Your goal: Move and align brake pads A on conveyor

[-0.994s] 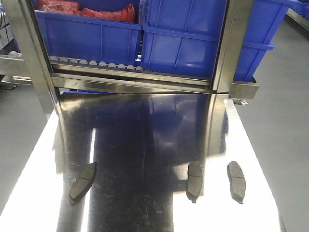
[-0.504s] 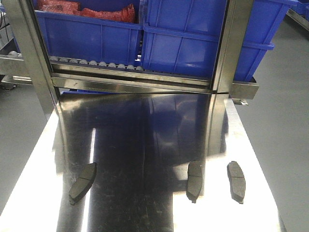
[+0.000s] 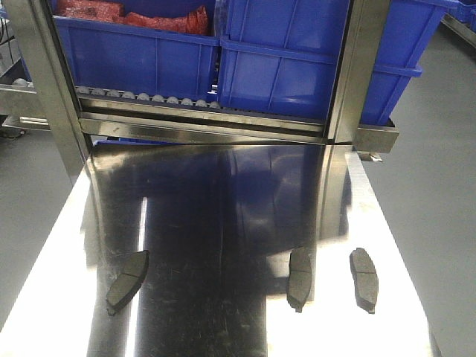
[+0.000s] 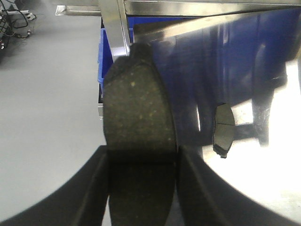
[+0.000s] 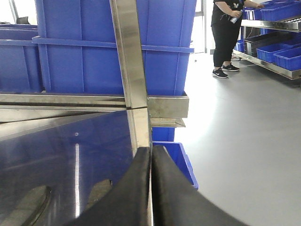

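A shiny steel tabletop (image 3: 223, 208) mirrors the blue bins (image 3: 290, 67) on the roller rack (image 3: 201, 123) behind it. One bin holds red parts (image 3: 126, 13). A person (image 5: 228, 35) in black stands on the grey floor (image 5: 244, 122).

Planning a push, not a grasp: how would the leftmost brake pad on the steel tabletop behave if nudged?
Probably slides easily: the leftmost brake pad lies flat on the shiny steel tabletop. Seemingly stiff and elongated, it would likely spin if nudged near one end. Flat, so unlikely to roll or tip.
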You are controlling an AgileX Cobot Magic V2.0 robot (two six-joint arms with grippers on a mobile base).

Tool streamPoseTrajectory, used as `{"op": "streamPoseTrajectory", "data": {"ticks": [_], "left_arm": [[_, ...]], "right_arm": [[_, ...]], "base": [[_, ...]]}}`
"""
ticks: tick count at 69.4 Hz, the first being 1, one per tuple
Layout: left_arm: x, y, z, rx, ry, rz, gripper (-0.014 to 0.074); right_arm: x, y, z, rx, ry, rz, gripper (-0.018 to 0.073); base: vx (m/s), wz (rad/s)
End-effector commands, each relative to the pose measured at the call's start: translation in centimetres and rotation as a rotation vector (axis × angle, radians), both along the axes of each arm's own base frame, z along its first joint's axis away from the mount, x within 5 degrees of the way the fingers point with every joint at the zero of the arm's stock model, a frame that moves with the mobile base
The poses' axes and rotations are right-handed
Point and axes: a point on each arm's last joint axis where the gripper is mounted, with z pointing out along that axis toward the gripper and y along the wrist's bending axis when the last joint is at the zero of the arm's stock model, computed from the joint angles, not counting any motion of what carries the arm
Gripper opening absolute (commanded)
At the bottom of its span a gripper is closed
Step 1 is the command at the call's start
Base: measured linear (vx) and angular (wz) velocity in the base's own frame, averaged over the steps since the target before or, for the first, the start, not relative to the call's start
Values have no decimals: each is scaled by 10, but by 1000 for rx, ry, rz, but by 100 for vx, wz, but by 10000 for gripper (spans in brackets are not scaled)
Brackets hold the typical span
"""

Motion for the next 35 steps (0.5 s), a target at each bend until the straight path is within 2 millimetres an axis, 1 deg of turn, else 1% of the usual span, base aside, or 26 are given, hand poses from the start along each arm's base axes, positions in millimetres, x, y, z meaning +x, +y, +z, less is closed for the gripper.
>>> {"op": "streamPoseTrajectory", "data": {"ticks": [1,35], "left_arm": [[3,0,13,-3,-96,-6,-6],[3,0,13,-3,-96,-6,-6]], "right_arm": [[0,0,3,-15,-70,-6,-11],[0,0,3,-15,-71,-6,-11]], "base": [[0,0],[0,0]]}}
